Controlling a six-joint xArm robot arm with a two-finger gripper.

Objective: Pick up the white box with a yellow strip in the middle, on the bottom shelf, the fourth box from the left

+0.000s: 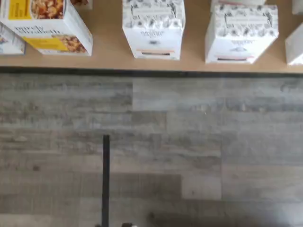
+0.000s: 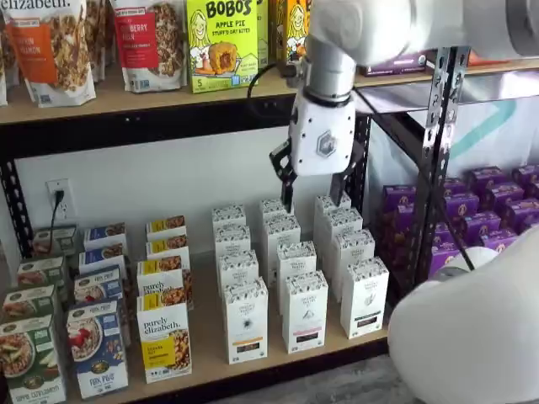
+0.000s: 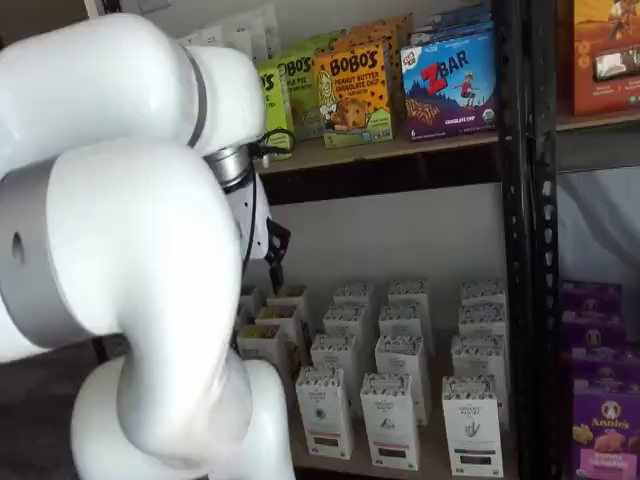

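Grey wood-plank floor [image 1: 151, 151] fills most of the wrist view, ahead of the rack. Target: the tall white carton with a grey-speckled top and yellow-orange strip [image 2: 245, 320] stands upright in the front row of the light tan wooden bottom shelf [image 2: 210, 370], at its front edge. The wrist view shows it too [image 1: 154, 28], strip low on the front face. It sits well below the white-bodied two-finger gripper [image 2: 313, 198], ahead of the gripper and farther into the rack than the fingers are; no contact. The black fingers hang either side of the body with a clear gap between them, so the jaws are apart and hold nothing. They hover over the floor in front of the rack. Just beside the target on the right is a like white carton with a pinkish strip [image 2: 304, 310], then one with a dark strip [image 2: 364, 296], off to the gripper's right. On the target's left is a white-and-yellow granola box [image 2: 164, 341], close but apart. The other shelf view shows one black finger only [image 3: 272, 255], the arm covering the rest. Above the gripper is the upper tan board [image 2: 126, 97] with snack bags; to its right, purple boxes [image 2: 480, 210].
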